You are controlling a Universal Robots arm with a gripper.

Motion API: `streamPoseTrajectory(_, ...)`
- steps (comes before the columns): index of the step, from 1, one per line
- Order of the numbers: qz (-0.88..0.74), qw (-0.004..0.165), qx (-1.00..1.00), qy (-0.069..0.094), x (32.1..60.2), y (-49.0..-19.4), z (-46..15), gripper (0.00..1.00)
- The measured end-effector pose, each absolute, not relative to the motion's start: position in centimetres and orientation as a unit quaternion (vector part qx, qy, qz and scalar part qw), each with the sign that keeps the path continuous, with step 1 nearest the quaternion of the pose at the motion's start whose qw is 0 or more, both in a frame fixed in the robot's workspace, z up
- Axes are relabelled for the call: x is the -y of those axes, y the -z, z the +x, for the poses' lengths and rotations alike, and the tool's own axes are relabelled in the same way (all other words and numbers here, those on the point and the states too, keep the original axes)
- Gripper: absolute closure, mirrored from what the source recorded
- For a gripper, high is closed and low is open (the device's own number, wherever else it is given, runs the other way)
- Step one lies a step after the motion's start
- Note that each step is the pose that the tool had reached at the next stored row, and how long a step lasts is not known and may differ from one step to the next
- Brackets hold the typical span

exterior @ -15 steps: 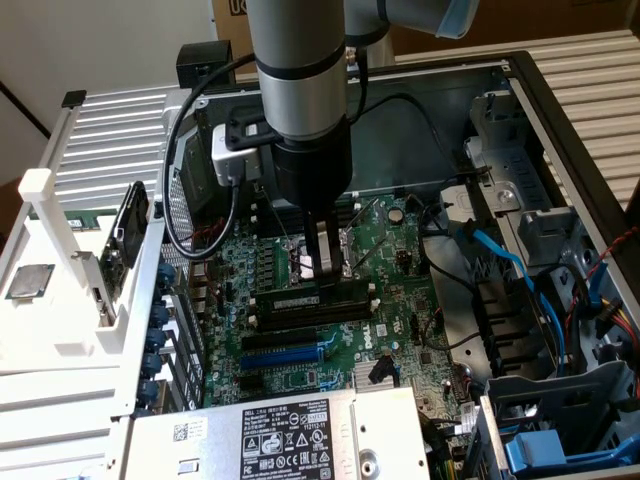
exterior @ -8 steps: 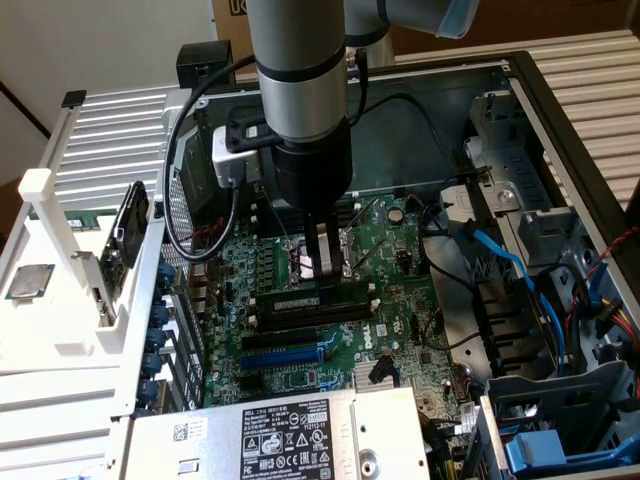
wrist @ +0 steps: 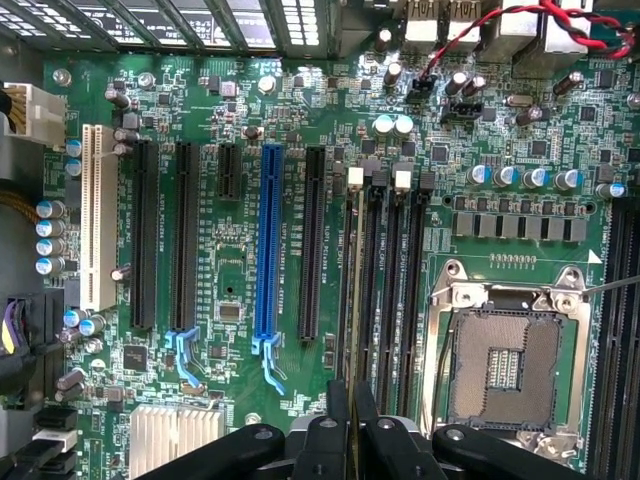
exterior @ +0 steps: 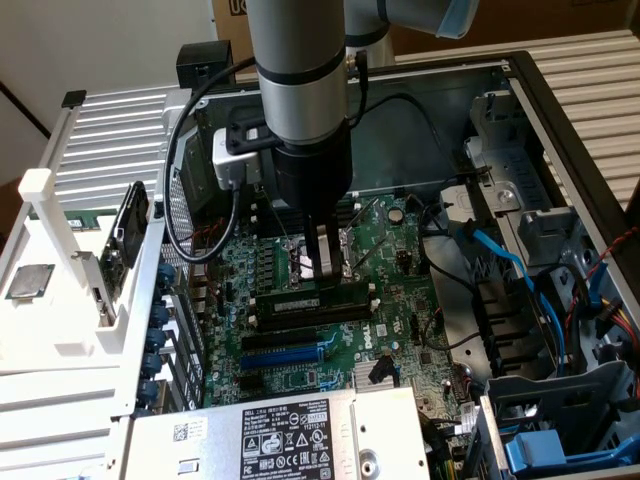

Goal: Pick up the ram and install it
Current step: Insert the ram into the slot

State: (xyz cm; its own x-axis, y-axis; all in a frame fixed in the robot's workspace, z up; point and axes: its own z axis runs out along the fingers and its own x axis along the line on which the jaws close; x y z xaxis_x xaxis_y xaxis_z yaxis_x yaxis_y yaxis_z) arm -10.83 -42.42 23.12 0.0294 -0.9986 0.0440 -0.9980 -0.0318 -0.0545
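Observation:
The ram is a long thin stick with a white label. It stands on edge along the memory slots of the green motherboard. In the wrist view the ram appears edge-on as a thin line over the memory slot nearest the black expansion slots. My gripper comes straight down onto its top edge near the middle. The two black fingertips sit close together on either side of the stick, so my gripper is shut on it. I cannot tell whether the stick is pressed fully into the slot.
An open CPU socket lies beside the memory slots. A blue slot and black expansion slots lie on the other side. A power supply sits at the case's near edge. Blue cables and drive bays are at the exterior view's right, and a white rack at its left.

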Motion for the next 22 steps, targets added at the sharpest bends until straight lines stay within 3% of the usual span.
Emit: streamPoseTrajectory(22, -0.717, 0.004, -0.696, 0.035, 42.45, -22.73, -10.80, 0.87)
